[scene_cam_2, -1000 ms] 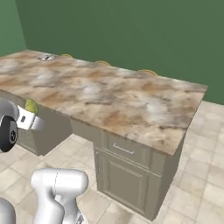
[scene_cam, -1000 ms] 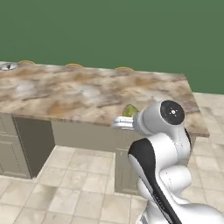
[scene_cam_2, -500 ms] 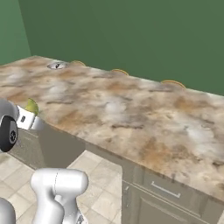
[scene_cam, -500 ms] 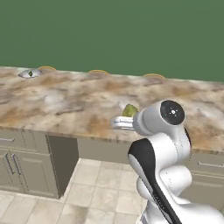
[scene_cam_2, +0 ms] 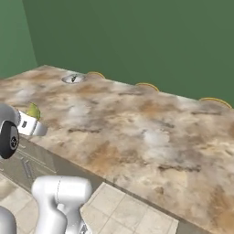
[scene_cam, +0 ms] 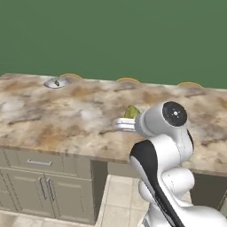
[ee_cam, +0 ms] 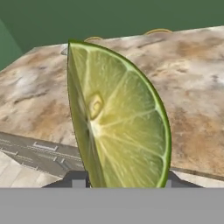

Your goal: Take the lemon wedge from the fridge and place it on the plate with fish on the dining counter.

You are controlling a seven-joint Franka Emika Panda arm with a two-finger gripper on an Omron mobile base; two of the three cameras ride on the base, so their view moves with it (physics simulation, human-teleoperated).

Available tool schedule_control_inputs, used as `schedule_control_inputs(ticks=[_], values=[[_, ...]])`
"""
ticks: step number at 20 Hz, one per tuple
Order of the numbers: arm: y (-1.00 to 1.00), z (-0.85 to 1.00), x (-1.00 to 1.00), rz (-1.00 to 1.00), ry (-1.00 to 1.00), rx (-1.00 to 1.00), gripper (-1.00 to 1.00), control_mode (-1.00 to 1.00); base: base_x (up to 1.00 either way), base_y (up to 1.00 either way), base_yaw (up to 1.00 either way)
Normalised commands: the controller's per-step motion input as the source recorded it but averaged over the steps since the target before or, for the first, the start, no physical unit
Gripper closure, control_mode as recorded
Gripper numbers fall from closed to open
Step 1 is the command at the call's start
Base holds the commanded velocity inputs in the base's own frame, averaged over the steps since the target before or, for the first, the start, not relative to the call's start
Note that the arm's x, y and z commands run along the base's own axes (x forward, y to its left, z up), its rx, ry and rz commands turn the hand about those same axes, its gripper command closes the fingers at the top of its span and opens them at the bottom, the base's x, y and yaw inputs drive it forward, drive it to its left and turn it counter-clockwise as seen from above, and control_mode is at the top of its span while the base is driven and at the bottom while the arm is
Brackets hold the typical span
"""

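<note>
Lemon wedge pinched upright in the claw, cut faces toward the hand camera, green rind arching over the right side. Held in the air in front of the marbled desk, above the beige cabinet fronts. Seen in the right base view as a small yellow-green tip poking above the white hand. Plate with fish resting far off at the back left edge of the desk, well apart from the wedge. Three tan rounded shapes peeking over the desk's far edge against the green wall.
</note>
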Motion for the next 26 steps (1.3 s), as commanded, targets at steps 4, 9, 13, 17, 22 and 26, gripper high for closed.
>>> schedule_control_inputs(ticks=[4,9,13,17,22,26], values=[[0.00,0.00,0.00,0.00,0.00,0.00,1.00,1.00,0.06,1.00,0.02],[0.00,0.00,0.00,0.00,0.00,0.00,1.00,1.00,-0.64,1.00,0.43],[0.00,0.00,0.00,0.00,0.00,0.00,1.00,1.00,-0.51,1.00,0.55],[0.00,0.00,0.00,0.00,0.00,0.00,1.00,1.00,-0.04,1.00,0.41],[0.00,0.00,0.00,0.00,0.00,0.00,1.00,1.00,0.87,1.00,0.13],[0.00,0.00,0.00,0.00,0.00,0.00,1.00,1.00,1.00,1.00,0.00]])
